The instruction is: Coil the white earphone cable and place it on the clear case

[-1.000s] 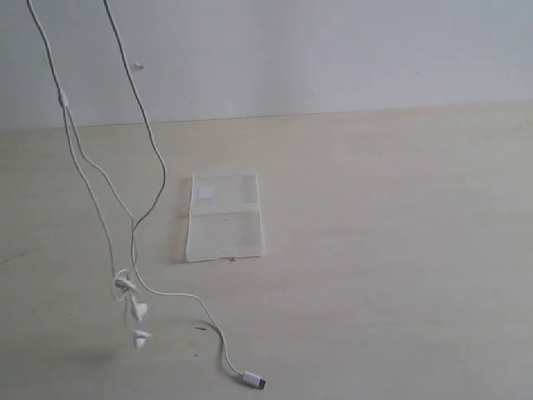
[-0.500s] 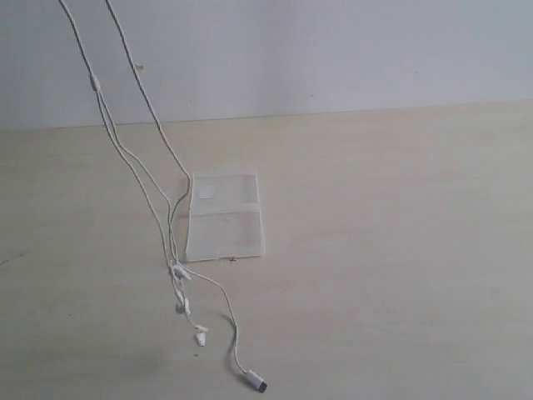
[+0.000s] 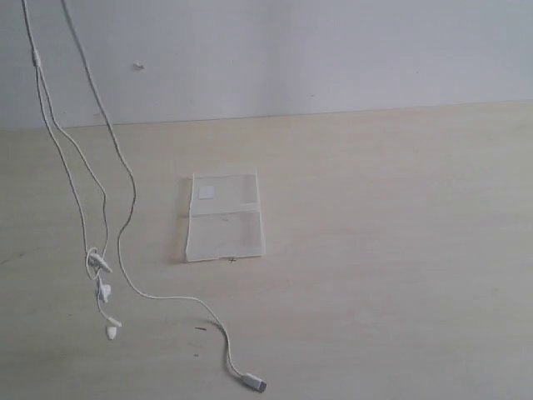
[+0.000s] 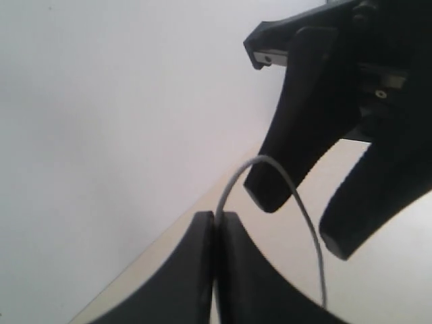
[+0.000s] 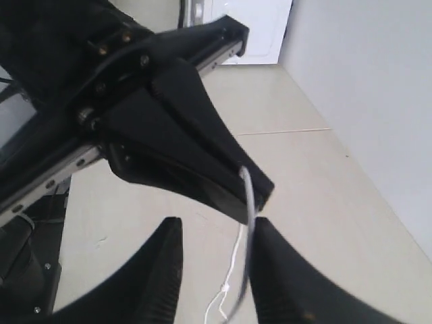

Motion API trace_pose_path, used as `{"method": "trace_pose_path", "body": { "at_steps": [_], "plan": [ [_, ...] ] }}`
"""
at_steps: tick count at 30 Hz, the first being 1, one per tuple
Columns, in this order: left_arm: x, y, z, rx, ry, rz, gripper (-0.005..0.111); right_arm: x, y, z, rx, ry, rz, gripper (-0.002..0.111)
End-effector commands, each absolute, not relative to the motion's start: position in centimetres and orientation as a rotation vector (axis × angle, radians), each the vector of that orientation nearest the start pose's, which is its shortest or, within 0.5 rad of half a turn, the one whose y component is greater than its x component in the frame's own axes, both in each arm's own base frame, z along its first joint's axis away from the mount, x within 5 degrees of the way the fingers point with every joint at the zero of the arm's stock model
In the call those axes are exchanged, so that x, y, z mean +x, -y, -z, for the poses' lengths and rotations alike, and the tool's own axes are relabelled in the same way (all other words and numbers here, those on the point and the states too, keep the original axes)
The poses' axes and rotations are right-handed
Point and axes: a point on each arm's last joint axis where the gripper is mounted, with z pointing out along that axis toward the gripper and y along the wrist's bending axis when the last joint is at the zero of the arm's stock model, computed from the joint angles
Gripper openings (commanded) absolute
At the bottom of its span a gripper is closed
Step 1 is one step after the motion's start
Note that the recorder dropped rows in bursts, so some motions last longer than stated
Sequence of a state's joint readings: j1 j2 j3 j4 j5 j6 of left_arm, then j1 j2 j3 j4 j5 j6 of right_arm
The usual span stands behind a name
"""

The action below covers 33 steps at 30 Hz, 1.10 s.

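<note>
Fingers [image 4: 189, 270] of left gripper [image 4: 216, 219] pressed together, pinching white earphone cable [image 4: 263, 159]; arm raised high, out of exterior view. Right gripper [image 5: 216, 226] spread, facing it close, cable passing through the gap. Two strands hang left of clear case [image 3: 223, 217]; earbuds [image 3: 104, 292] hang there too, plug [image 3: 254, 383] on table [image 3: 400, 250] in front of case.
</note>
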<state>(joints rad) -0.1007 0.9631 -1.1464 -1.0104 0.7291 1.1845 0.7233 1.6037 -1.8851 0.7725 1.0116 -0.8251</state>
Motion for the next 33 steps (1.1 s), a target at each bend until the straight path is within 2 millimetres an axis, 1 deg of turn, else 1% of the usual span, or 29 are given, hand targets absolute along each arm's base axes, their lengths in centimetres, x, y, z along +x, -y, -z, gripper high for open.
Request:
{"method": "trace_pose_path", "body": {
  "at_steps": [1,6,14,24,33],
  "plan": [
    [17.2,6.6,-45.5,0.734,-1.551,0.340,0.000,21.6,-26.1,-48.4,-1.368,-1.561,-0.870,0.042],
    [17.0,6.5,-45.7,0.732,-1.544,0.331,0.000,21.7,-25.8,-48.3,-1.365,-1.593,-0.829,0.044],
    [16.6,6.4,-46.0,0.715,-1.536,0.313,0.000,21.8,-25.8,-48.0,-1.363,-1.627,-0.839,0.044],
    [16.6,6.3,-45.9,0.725,-1.542,0.292,0.000,23.2,-27.1,-45.9,-1.370,-1.723,-0.862,0.044],
    [16.2,6.1,-46.2,0.709,-1.524,0.266,0.000,23.9,-27.6,-44.8,-1.379,-1.767,-0.869,0.044]
  ]
}}
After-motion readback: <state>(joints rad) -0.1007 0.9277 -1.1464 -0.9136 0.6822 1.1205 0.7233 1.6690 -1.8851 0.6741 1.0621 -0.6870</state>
